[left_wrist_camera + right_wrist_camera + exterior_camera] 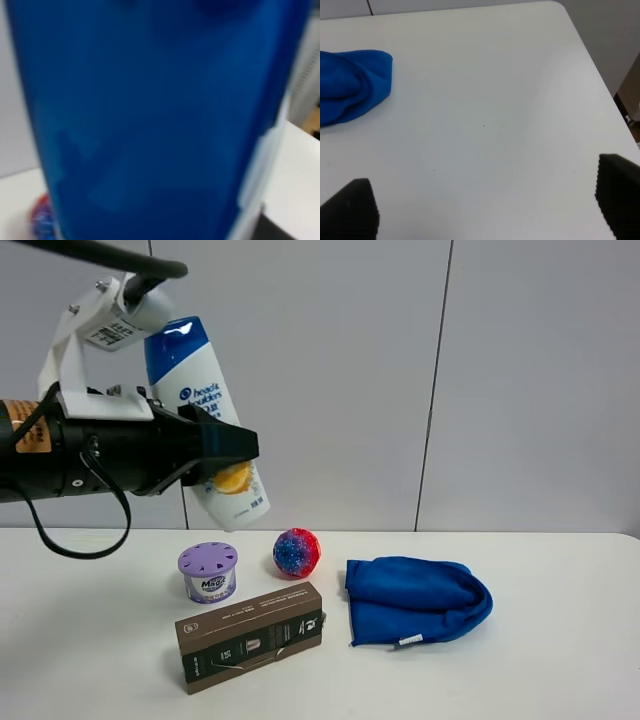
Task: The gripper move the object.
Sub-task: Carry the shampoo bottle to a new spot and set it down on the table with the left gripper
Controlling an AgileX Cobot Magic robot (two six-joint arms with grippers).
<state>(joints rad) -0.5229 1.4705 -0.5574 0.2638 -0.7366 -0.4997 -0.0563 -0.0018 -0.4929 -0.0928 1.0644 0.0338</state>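
Object: the white shampoo bottle (pixel 196 390) with a blue cap is in the air, well above the counter (pixel 540 670), near the back wall at the left of the exterior view
Long axis: near upright but tilted; the cap points up and leans to the left of that view; the base is low and more to the right, over the gap between the purple-lidded tub (pixel 208 572) and the red-and-blue ball (pixel 296 552)
Left gripper (pixel 228 448): its black fingers are clamped on the lower half of the bottle, across the orange-yellow graphic; in the left wrist view the bottle (pixel 150 125) fills almost all the picture as a blurred blue surface
Right gripper (pixel 485 205): the two fingertips stand wide apart with nothing between them, above bare counter
Edges: the far edge of the counter meets the wall; the right wrist view shows its rounded far corner
Open room: bare surface lies to the right of the blue cloth (pixel 415 600) and at the front left, beside the brown box (pixel 250 636)
Below the bottle: the tub, the ball and the box stand near each other, not touching
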